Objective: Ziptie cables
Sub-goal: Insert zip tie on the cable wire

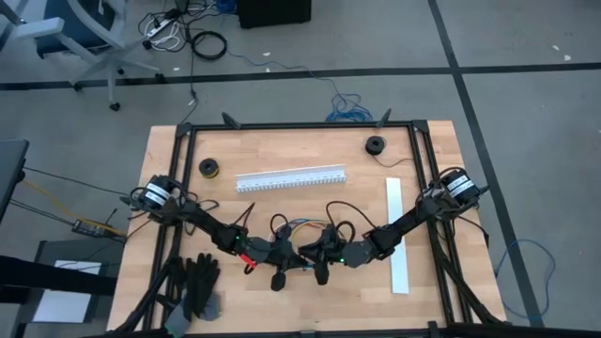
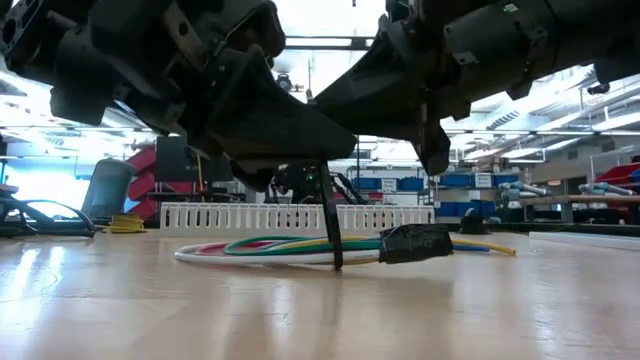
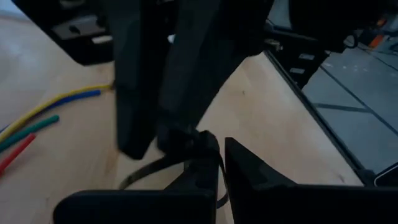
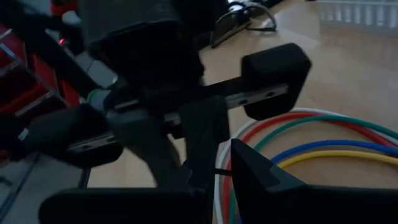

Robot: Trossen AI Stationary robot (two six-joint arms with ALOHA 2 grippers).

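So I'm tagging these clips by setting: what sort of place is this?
Most likely a robotics lab or workshop: a framed wooden table on a concrete floor, storage bins on shelving behind, an office chair and loose floor cables.

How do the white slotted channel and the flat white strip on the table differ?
The slotted channel lies crosswise toward the far edge, its side cut into comb-like teeth; the flat white strip runs front to back beside the right arm and looks plain and smooth. Both are long, white, and lying untouched on the wooden table.
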